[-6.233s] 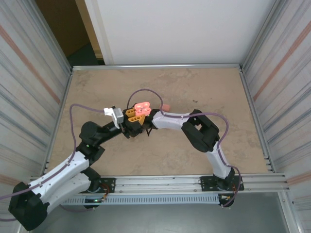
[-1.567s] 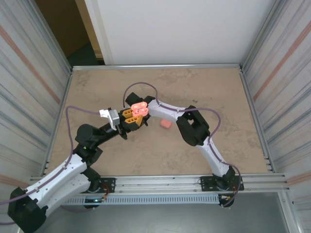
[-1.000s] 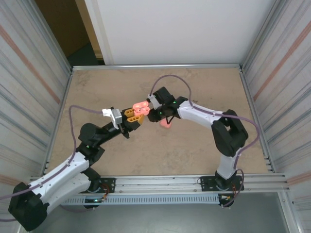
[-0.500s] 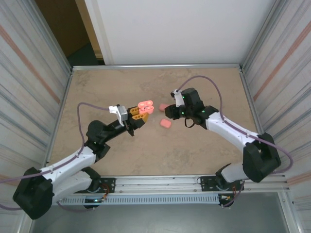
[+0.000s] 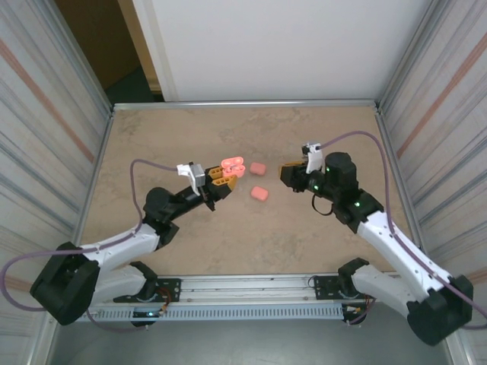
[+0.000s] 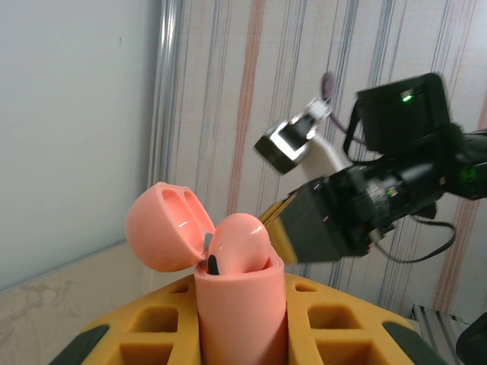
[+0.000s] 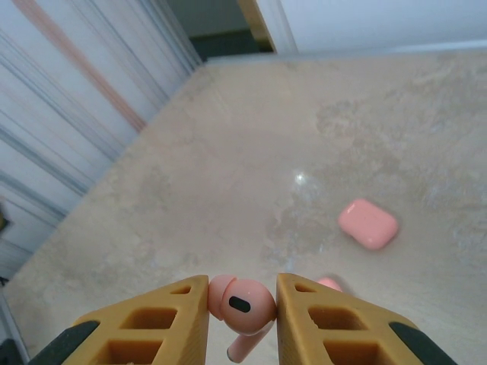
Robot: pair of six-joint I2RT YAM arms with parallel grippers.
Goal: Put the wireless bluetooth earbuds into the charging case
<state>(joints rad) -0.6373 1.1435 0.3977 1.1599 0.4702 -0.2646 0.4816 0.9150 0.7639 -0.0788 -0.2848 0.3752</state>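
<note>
My left gripper (image 5: 220, 178) is shut on an open pink charging case (image 5: 231, 165), held above the table. In the left wrist view the case (image 6: 240, 319) stands upright between the yellow fingers (image 6: 335, 323), its lid (image 6: 163, 228) swung back. One pink earbud (image 6: 239, 239) sits in its top. My right gripper (image 5: 288, 174) hangs to the right of the case, apart from it. It is shut on another pink earbud (image 7: 242, 303), whose stem points down between the fingers (image 7: 163, 319).
Two closed pink cases lie on the table between the grippers, one (image 5: 258, 167) farther back and one (image 5: 260, 194) nearer; the right wrist view shows one case (image 7: 368, 223) ahead. Metal rails and striped walls ring the table (image 5: 319, 129).
My right gripper has drawn back to the right, away from the open case, with an earbud between its fingers. The left gripper and its case have shifted slightly right.
</note>
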